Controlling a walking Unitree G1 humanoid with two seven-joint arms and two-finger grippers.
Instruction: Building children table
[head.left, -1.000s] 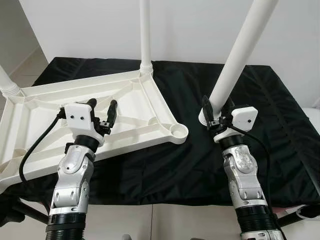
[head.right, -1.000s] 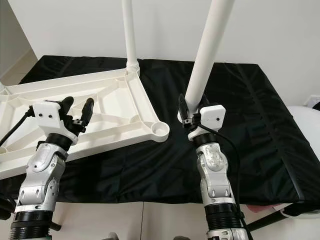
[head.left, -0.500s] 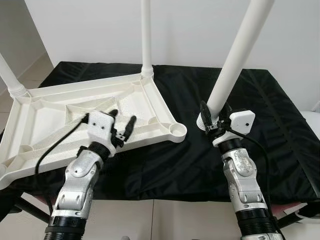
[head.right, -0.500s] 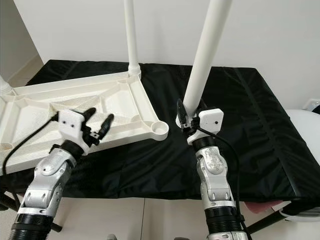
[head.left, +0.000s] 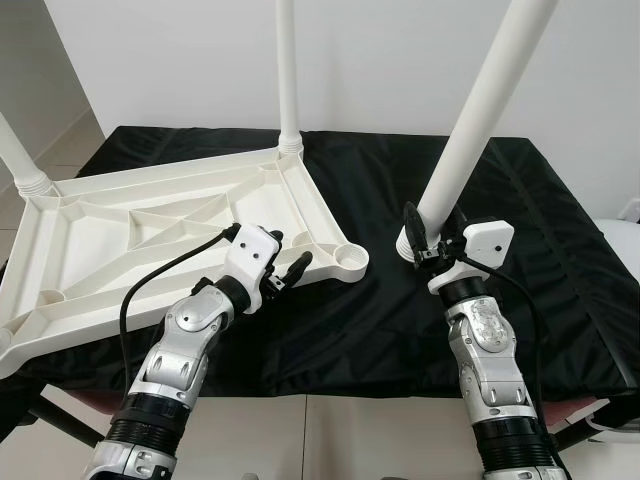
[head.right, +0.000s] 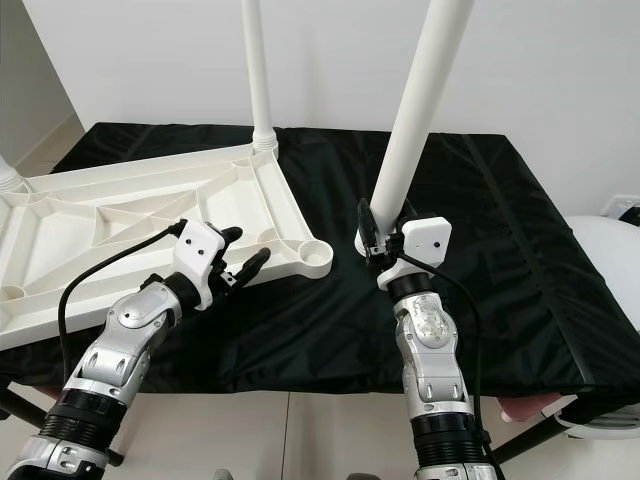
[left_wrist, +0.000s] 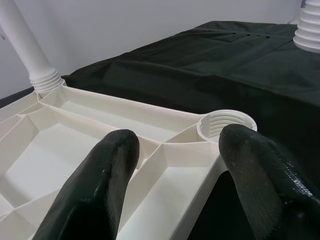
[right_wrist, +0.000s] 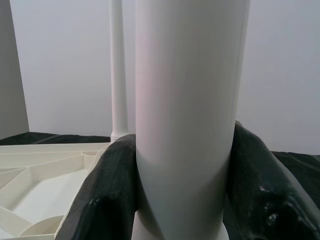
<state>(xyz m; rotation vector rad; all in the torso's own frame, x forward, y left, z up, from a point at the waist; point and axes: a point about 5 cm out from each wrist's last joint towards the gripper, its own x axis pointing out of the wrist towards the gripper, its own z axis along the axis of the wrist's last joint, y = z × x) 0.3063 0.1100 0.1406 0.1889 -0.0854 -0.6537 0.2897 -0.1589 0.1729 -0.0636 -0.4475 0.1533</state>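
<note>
A white children's tabletop (head.left: 150, 215) lies upside down on the black-covered table. One white leg (head.left: 287, 70) stands in its far corner and another leg (head.left: 15, 155) in its left corner. The near right corner has an empty threaded socket (head.left: 350, 258). My left gripper (head.left: 290, 252) is open, low over the tabletop's near rim, with the socket (left_wrist: 226, 123) just beyond its fingers. To the right of the socket, my right gripper (head.left: 432, 232) is shut on a third white leg (head.left: 470, 120). It holds this leg tilted, threaded end down, well above the cloth.
The black cloth (head.left: 540, 220) covers the whole table and hangs over its front edge. A white wall stands close behind. A white rounded object (head.right: 610, 250) sits off the table's right side. Tiled floor shows below the front edge.
My left gripper has swung right along the tabletop's near rim, from the middle ribs to beside the empty corner socket. The right gripper keeps its hold on the leg, almost unmoved.
</note>
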